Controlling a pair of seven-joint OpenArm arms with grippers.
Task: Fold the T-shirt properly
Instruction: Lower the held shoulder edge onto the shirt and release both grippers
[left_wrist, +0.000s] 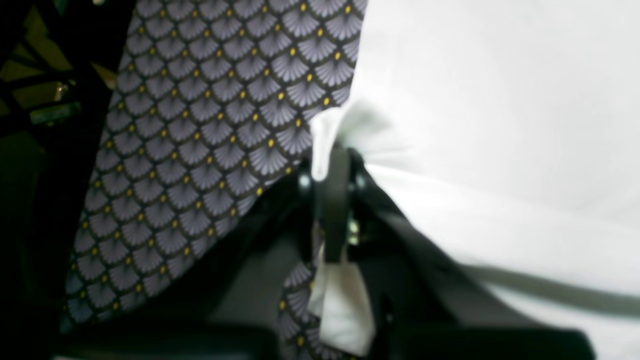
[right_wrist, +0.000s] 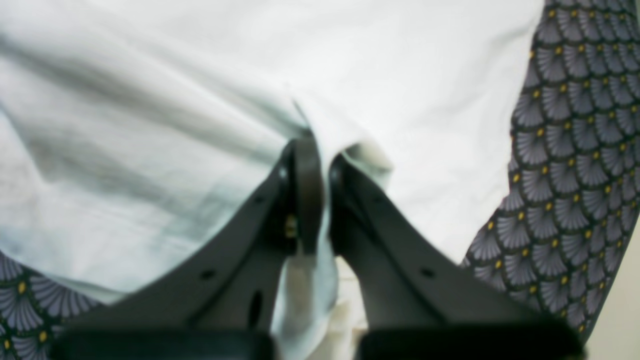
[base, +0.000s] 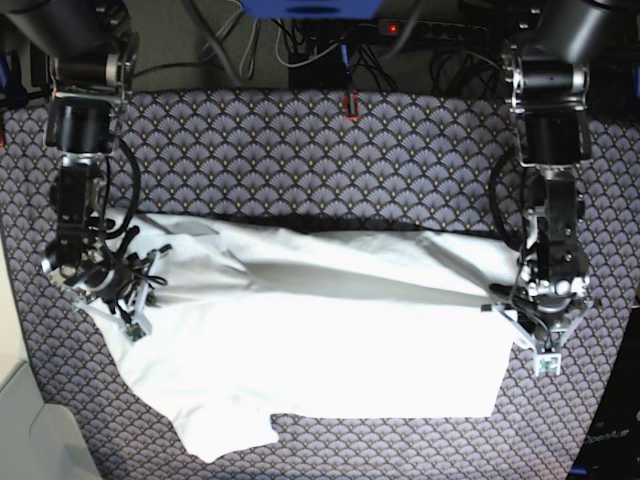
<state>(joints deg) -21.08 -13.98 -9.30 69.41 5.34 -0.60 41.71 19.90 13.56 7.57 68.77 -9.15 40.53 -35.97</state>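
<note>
The T-shirt (base: 320, 340) is lying spread across the middle of the worktop (base: 300, 150), which is wearing a grey cloth printed with fan-shaped scales and small yellow dots. The shirt is reaching nearly from one side edge to the other, with a long ridge of cloth stretching between the two arms and a loose flap hanging toward the near edge. The left gripper (base: 512, 308) is sitting at the shirt's end by the right-hand side edge in the base view, and its fingers (left_wrist: 334, 200) are pinching a bunched fold of white cloth, with a scrap of it poking out behind them. The right gripper (base: 130, 300) is working at the opposite end, by the other side edge, and its fingers (right_wrist: 307, 195) are likewise pressing together on a gathered edge of the shirt, the cloth draping away over the patterned cover.
</note>
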